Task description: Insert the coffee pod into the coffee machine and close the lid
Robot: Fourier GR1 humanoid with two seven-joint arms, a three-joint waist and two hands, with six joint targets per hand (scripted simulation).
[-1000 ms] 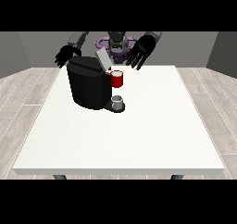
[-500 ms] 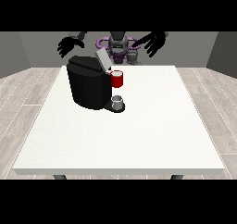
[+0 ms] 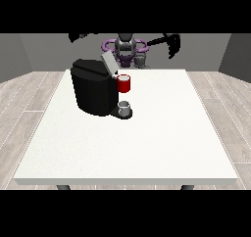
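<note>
One coffee machine [image 3: 95, 91], black and blocky, stands on the white worktop [image 3: 147, 143] towards its far left part, with its grey lid [image 3: 108, 63] tilted up and open. A red thing at the machine [image 3: 124, 83] sits at its front, and below it a small grey thing [image 3: 125, 107] rests on the machine's base; whether that is the pod cannot be told. Two hands are raised high above the far edge, well apart: the hand at the view's left [image 3: 81, 35] and the hand at the view's right [image 3: 172, 44]. How their fingers lie cannot be told
</note>
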